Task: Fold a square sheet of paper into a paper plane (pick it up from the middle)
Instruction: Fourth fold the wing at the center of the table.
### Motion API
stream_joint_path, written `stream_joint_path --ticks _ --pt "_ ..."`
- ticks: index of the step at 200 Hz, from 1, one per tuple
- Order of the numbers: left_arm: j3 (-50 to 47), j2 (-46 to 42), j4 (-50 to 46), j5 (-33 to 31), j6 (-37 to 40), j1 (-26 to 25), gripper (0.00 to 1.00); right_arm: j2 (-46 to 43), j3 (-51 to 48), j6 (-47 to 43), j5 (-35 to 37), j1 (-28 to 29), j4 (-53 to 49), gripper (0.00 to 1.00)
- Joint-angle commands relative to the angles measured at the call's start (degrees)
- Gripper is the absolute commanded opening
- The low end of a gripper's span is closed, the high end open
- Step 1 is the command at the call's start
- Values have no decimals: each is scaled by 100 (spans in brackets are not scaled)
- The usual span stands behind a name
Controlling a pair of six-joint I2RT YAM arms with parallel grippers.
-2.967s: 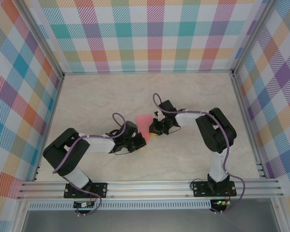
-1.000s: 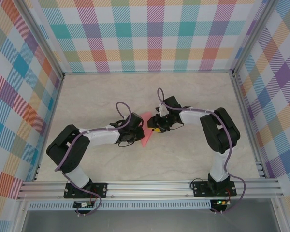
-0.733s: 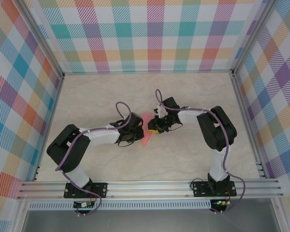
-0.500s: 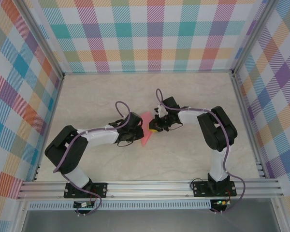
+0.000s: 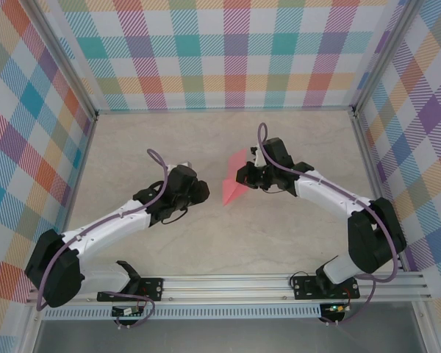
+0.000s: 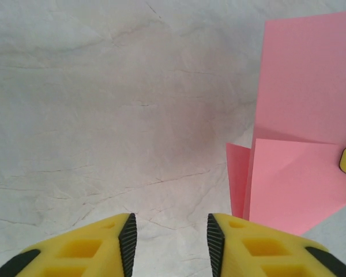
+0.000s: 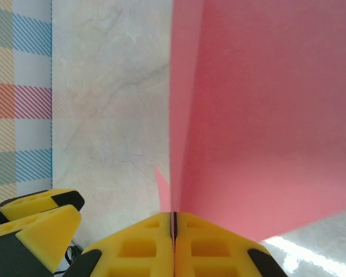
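The right gripper [image 7: 174, 218] clamps the folded pink paper sheet [image 7: 265, 115]; the left gripper [image 6: 172, 234], jaws parted and empty, hovers over the desk [image 6: 92, 104] beside it.

The square sheet of paper [image 5: 234, 184] [image 6: 303, 104] [image 7: 265, 115] is salmon-pink and already partly folded, with one flap layered over another and a pointed lower corner. It is held tilted in the air above the middle of the table [image 5: 169, 147], its bottom edge pinched between the closed fingers of the right gripper [image 7: 174, 222] [image 5: 248, 175].

Open table [image 5: 154, 140] between left pincer [image 6: 168, 231] and paper sheet [image 5: 234, 185]; right pincer [image 5: 246, 176], clamped on it, blocks the right side.
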Motion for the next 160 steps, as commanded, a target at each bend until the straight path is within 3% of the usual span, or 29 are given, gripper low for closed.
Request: stream_joint_path --ticks 1,37,60,82,95,111,160 --pt "-223 -196 -147 -183 150 66 45 -45 -122 596 758 229 -377 6" --pt "-552 -117 570 190 663 63 52 352 -340 1629 966 453 113 6" --pt "-904 20 1418 694 1151 52 59 674 -390 1951 887 523 522 6" --pt "-1021 256 1833 835 1513 30 60 897 -379 2154 873 524 525 6" --pt "-1018 400 1958 819 1765 -39 61 981 -384 2280 810 524 458 6" --pt "-1003 537 2047 600 2047 -197 71 1056 -383 2381 660 524 406 6" --pt "-1196 760 2563 298 2810 -433 79 1204 -94 2672 633 524 -526 6"
